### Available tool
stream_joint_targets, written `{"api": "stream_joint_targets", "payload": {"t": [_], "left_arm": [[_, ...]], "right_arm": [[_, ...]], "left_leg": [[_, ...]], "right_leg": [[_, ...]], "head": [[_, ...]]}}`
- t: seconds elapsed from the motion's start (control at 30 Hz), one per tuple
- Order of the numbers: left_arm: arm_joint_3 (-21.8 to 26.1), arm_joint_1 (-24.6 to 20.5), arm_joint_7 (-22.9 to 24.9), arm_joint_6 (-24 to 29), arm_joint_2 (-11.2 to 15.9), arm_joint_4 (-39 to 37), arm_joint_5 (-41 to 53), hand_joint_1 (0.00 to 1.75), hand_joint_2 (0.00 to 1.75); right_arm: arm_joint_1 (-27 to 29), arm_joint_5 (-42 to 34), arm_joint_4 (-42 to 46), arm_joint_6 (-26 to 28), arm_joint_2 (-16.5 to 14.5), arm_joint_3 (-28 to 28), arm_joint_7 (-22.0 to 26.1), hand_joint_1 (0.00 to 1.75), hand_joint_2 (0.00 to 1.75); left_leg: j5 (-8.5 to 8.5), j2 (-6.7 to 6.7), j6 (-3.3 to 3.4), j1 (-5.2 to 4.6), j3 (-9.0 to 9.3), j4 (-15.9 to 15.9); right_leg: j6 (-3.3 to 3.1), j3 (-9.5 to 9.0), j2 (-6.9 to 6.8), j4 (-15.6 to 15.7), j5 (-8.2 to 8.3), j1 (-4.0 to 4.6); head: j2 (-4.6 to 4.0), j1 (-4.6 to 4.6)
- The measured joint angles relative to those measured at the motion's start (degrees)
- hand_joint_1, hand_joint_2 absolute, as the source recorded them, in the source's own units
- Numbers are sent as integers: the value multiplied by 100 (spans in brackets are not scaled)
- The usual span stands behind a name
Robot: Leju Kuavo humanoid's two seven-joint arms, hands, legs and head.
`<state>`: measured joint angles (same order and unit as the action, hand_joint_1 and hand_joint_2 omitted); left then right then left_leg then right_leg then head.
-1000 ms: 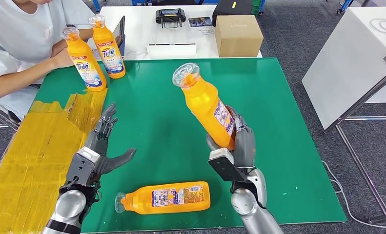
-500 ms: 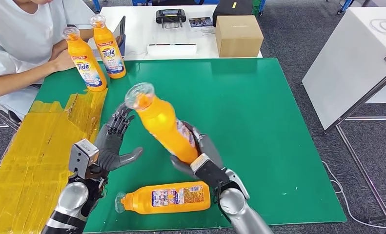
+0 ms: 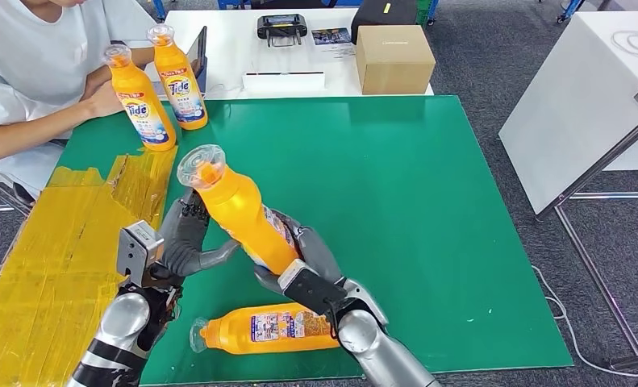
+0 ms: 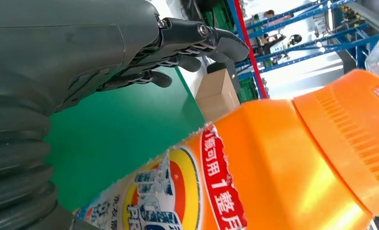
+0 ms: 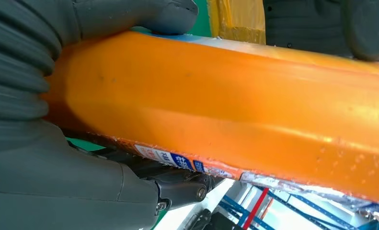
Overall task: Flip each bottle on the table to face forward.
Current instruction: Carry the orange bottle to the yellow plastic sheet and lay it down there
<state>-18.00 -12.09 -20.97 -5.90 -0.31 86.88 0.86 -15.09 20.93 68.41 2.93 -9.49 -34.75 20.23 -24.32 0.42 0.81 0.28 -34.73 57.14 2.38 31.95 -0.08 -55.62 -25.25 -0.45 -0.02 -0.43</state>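
Silver arms (image 3: pixel 114 339), dark grey ribbed-cover hands

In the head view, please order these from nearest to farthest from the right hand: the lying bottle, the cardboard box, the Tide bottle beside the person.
From the right hand:
1. Lying bottle, just below it at the near edge.
2. Tide bottle, far left corner.
3. Cardboard box, on the white table behind.

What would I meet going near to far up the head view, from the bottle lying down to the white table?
Lying bottle → right hand → held bottle → two standing bottles → cardboard box → black controller
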Motion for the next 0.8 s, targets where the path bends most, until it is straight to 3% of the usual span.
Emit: {"api": "stream_joint_targets", "payload": {"t": [0.63,0.77,0.8], "left_arm": [[-180,-54,-92,-347,0,-83,-238,4,175],[-182,-55,-103,-377,0,-91,-268,175,175],[-182,-55,-105,-377,0,-92,-274,175,175]], "right_arm": [[-125,25,-400,107,-60,-265,12,174,175],[-127,22,-433,121,-64,-265,27,175,175],[-128,26,-442,127,-66,-265,32,175,175]], "left_leg": [[0,0,0,0,0,0],[0,0,0,0,0,0],[0,0,0,0,0,0]], "right_leg": [[0,0,0,0,0,0],[0,0,0,0,0,0],[0,0,0,0,0,0]], "head": [[0,0],[0,0],[0,0]]}}
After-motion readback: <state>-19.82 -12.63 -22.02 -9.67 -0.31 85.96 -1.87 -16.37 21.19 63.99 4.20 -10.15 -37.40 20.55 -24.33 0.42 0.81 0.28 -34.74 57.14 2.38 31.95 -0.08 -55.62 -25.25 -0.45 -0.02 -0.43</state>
